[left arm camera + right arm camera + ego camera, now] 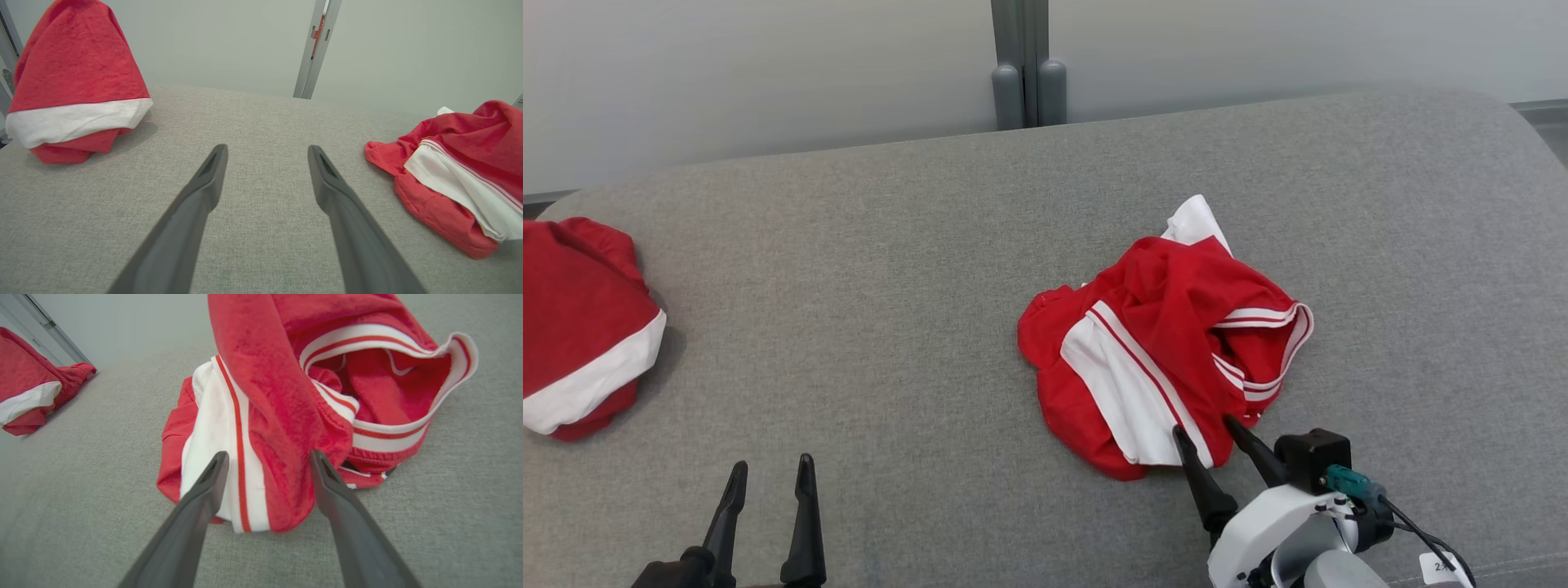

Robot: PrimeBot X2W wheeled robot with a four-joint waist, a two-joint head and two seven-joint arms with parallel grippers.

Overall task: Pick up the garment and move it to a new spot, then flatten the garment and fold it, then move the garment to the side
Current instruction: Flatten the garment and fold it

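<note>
Plainly, the garment (1168,343), a crumpled heap of red cloth with white panels and striped trim, lay on the grey cushion (890,269) at about four o'clock from the middle of the head view. Its striped band gaped open toward three o'clock, and a white corner stuck out at twelve o'clock of the heap. The right gripper (1204,424) stood at five o'clock with its two dark fingers spread wide, released and grasping nothing. Its tips sat at the heap's near hem, at six o'clock of it. In the right wrist view the fingers stood to either side of a fold of white and red-striped cloth, though whether they touched it could not be told. The left gripper (773,463) hung at seven o'clock, likewise spread open and empty, over bare cushion and well apart from the heap. A second garment (580,327), red with a white band, was bunched at the nine o'clock edge. A grey post (1027,65) rose against the pale wall (768,73) at twelve o'clock.
</note>
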